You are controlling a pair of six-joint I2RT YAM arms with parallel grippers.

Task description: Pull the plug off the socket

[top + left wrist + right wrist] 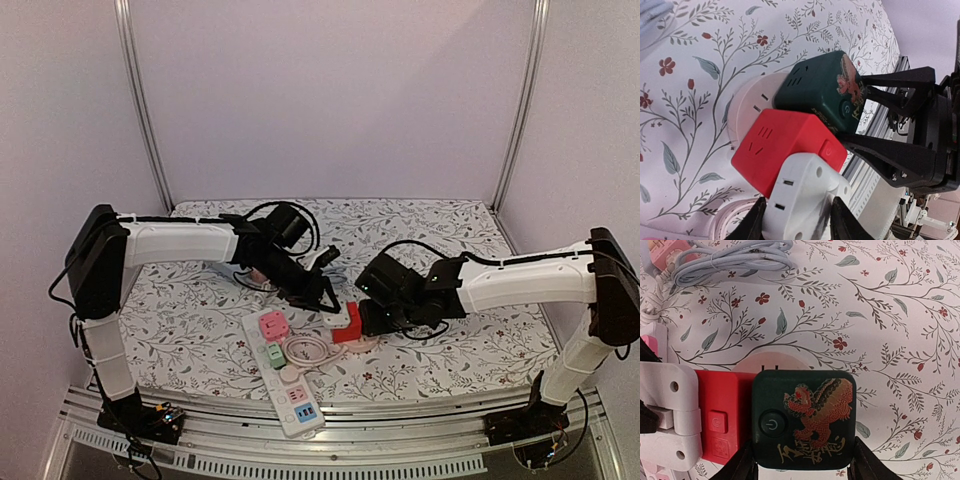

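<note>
A white plug (805, 195) sits joined to one side of a red cube socket (785, 150), which is joined to a dark green cube (820, 90) with a dragon picture. They rest on a pale pink round socket (747, 107). My left gripper (796, 220) is shut on the white plug, one finger on each side. My right gripper (802, 460) is shut on the dark green cube (805, 420), with the red cube (720, 415) and white plug (667, 415) to its left. In the top view both grippers (335, 300) (375, 318) meet at the red cube (347, 331) mid-table.
A white power strip (285, 375) with pink, green and blue plugs lies at the front of the flowered table. A coiled pale cable (305, 350) lies beside it. Another coiled cable (735, 260) lies beyond the cubes. The table's metal front rail (330, 415) is close.
</note>
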